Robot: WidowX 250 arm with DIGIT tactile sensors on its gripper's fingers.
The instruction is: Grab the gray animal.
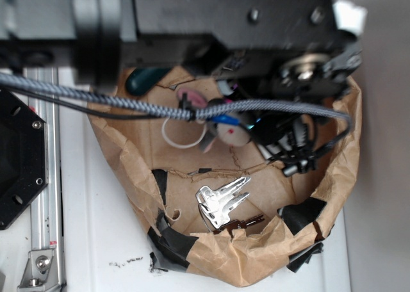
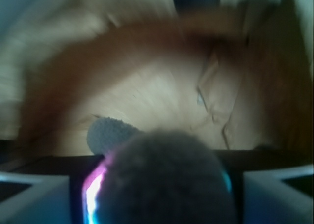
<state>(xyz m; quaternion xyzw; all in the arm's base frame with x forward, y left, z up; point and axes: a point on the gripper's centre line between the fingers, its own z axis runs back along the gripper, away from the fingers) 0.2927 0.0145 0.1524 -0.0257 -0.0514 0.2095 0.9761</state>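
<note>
One fuzzy gray plush bunny sits clamped in the gripper, above the crinkled brown paper basket.

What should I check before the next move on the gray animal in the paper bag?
1. Gray animal between the fingers: ok in the wrist view, gray fuzz fills the gap.
2. Gripper shut on it: cannot tell, jaws hidden by the arm and cable.
3. White string loop free of the arm: cannot tell.
4. Keys clear of the grasp: ok, they lie apart near the front wall.
5. Green capsule clear: ok, it sits at the back left.
6. Paper bag wall clear of the arm: cannot tell, wrist view blurred.
</note>
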